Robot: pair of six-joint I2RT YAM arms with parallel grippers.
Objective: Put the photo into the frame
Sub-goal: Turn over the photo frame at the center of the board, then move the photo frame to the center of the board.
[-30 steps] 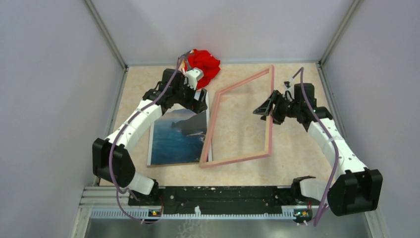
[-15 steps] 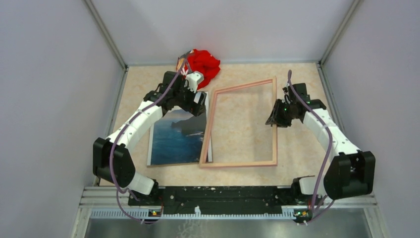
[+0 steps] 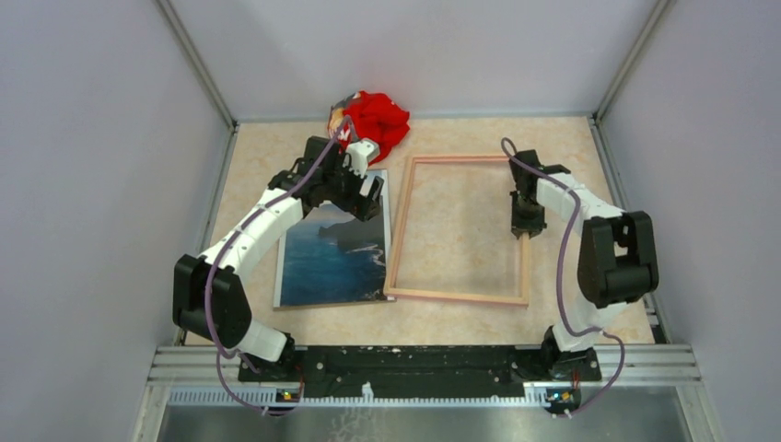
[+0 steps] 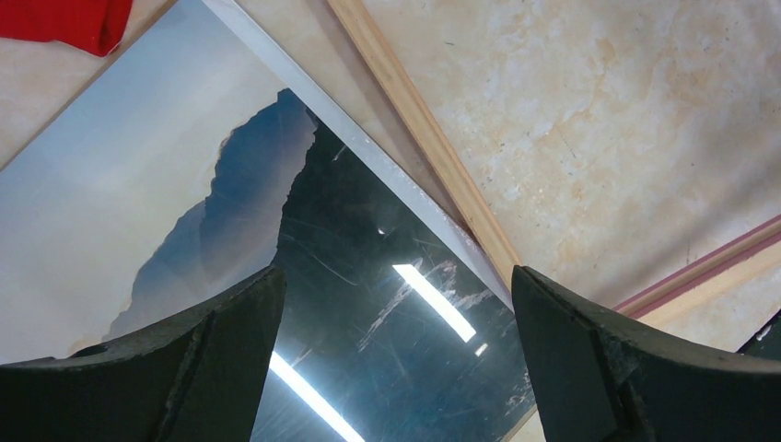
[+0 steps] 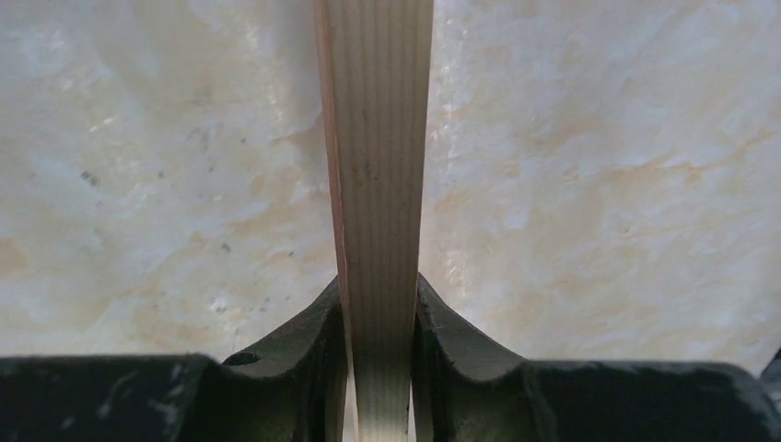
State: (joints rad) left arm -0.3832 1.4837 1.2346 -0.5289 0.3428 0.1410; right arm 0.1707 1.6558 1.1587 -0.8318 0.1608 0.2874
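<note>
Photo (image 3: 336,253) lies flat on the worktop (image 3: 460,230) just left of the frame (image 3: 456,296), whose right rail is pinched in the narrow jaws of the right gripper (image 5: 378,304) while the left gripper (image 4: 396,276) hovers over the photo, jaws wide; best to let go only once the frame sits flat, though the left arm (image 3: 267,216) hides the photo's far end.

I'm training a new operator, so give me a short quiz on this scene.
1. True or false: the right claw is shut on the frame's rail.
2. Which side of the frame faces up? A pink, B light wood, C black.
3. What does the open left claw hover over?
Key: 1 true; 2 B; 3 the photo.
</note>
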